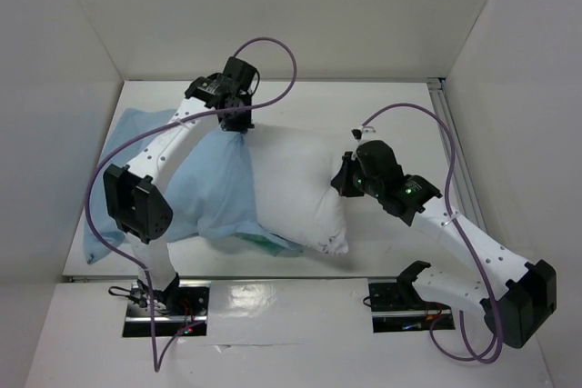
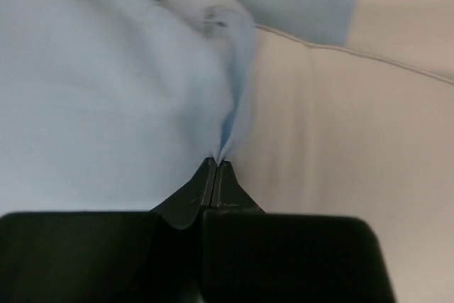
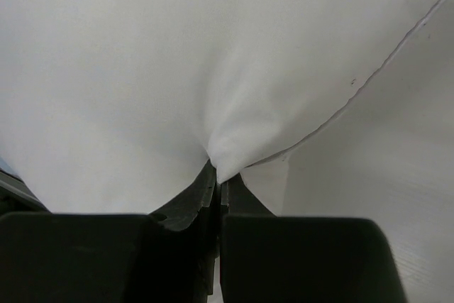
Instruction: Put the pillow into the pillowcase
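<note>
The white pillow (image 1: 296,188) lies across the table's middle, its left part inside the light blue pillowcase (image 1: 205,193). A bit of the case's sea-green face (image 1: 268,243) shows at the front. My left gripper (image 1: 238,126) is shut on the pillowcase's upper edge; the left wrist view shows blue cloth (image 2: 106,90) pinched at the left gripper's (image 2: 216,161) tips. My right gripper (image 1: 344,181) is shut on the pillow's right edge; the right wrist view shows white fabric (image 3: 213,69) pinched in the right gripper (image 3: 220,175).
More of the pillowcase trails to the far left (image 1: 118,147) under the left arm. White walls enclose the table on three sides. A metal rail (image 1: 450,134) runs along the right edge. Purple cables loop above both arms.
</note>
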